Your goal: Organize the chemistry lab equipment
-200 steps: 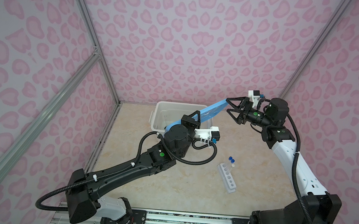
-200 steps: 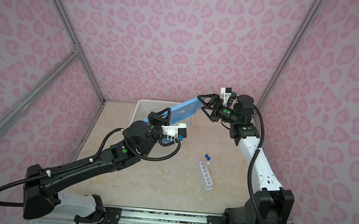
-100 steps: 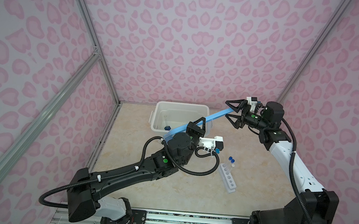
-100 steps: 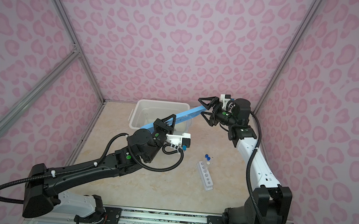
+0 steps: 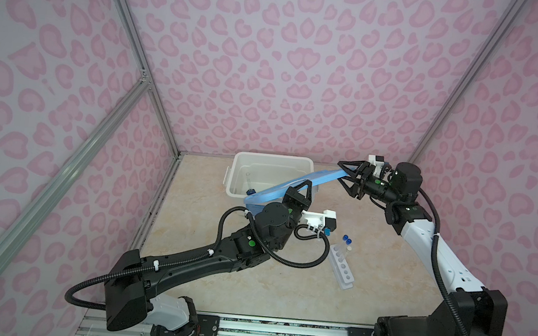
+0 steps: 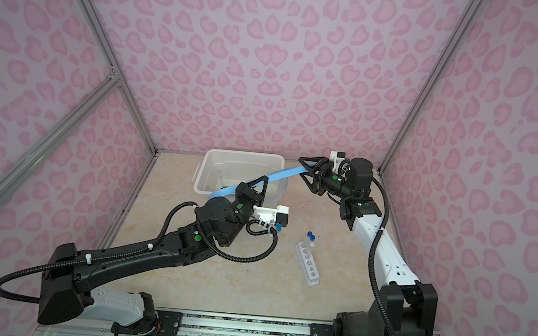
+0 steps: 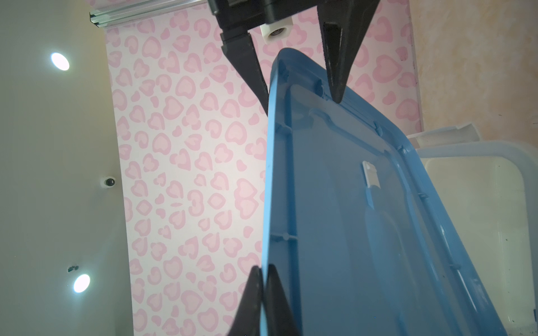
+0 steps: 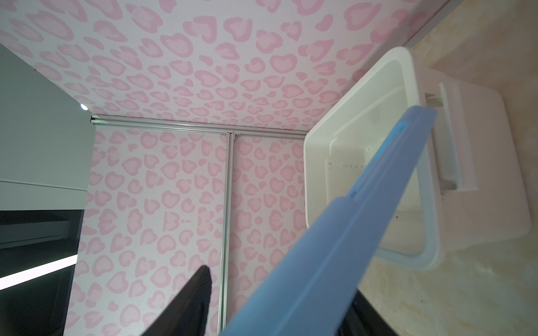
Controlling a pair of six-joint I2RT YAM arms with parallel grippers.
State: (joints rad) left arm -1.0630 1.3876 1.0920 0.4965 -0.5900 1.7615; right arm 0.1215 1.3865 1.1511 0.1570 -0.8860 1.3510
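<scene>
Lid: blue lid (image 5: 320,178) hangs slanted in the air over the near right corner of the white bin (image 5: 273,157), with its high end to the right and its low end to the left. In both top views it runs from one arm to the other (image 6: 280,176).
Left arm: left gripper (image 5: 304,185) is pinched tight on the lid's upper long edge (the left wrist view shows both fingertips (image 7: 273,291) pressed against the rim).
Right arm: right gripper (image 5: 339,171) straddles the lid's high end with its jaws parted. In the right wrist view one finger (image 8: 189,305) stands clear of the blue plastic, so no firm grip shows.
Bin: uncovered, at the back of the tabletop (image 5: 282,294). The small blue-based clear cylinder (image 5: 250,192) stands upright inside, near the left wall.
Rack: white six-hole rack (image 5: 342,268) lies on the tabletop to the right of the left arm, well apart from the bin.
Tubes: capped test tubes (image 5: 345,239) are at the rack's far end, two with blue caps and one with a pale cap. Whether they sit in the holes cannot be told.
</scene>
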